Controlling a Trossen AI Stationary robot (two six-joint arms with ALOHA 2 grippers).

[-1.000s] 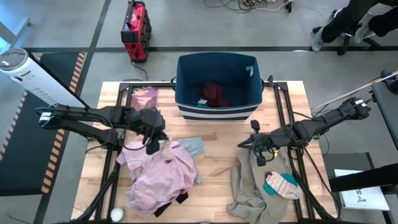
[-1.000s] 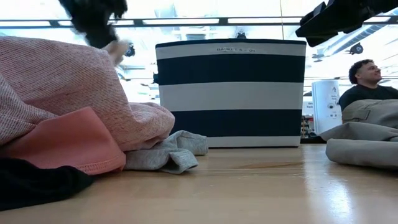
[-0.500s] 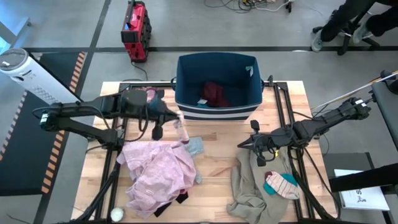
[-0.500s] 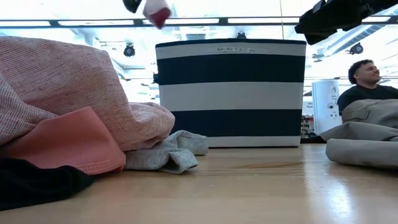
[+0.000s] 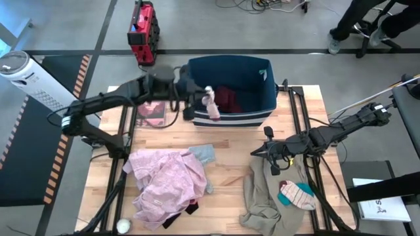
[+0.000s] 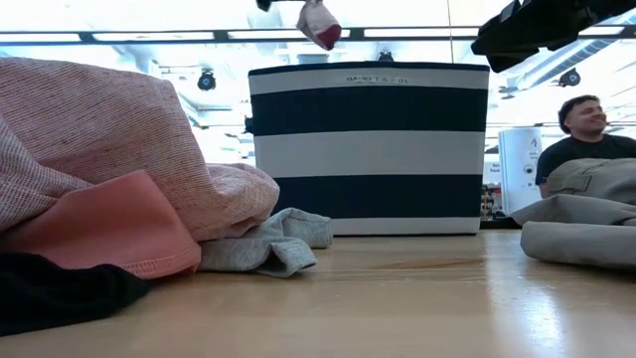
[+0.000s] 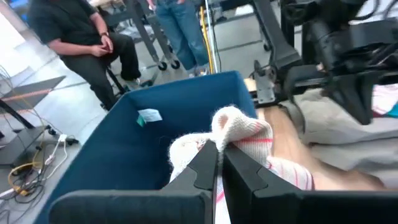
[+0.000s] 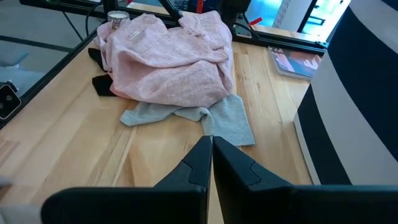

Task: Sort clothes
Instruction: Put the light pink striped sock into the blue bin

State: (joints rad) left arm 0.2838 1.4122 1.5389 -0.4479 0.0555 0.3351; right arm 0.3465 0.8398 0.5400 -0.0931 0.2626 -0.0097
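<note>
Over the bin's 9 o'clock rim in the high view, the left gripper [image 5: 202, 94] was clamped on a small pale pink-and-white sock [image 5: 210, 104] that dangled above the navy blue bin [image 5: 228, 92]. To do this step well, I judged the arm should carry on toward the bin's centre and let go only once the whole sock hung clear of the rim — a release too near the wall could drape it over the edge. A maroon piece [image 5: 227, 98] already lay inside. The right gripper [image 5: 275, 151], fingers together on nothing, waited at 3 o'clock of the table above the khaki-beige garment [image 5: 266, 193], with the striped teal-white sock [image 5: 296, 195] on it; the pale pink shirt [image 5: 165, 180] lay at 7 o'clock.

From table height, the sock [image 6: 320, 24] hung just above the bin [image 6: 370, 149].

Past the left wrist's closed fingers [image 7: 205, 165] the sock [image 7: 239, 140] showed pinched — bin interior [image 7: 168, 134] beyond.

The right wrist view showed the shirt [image 8: 168, 59] and a light blue-grey piece [image 8: 211, 118].
</note>
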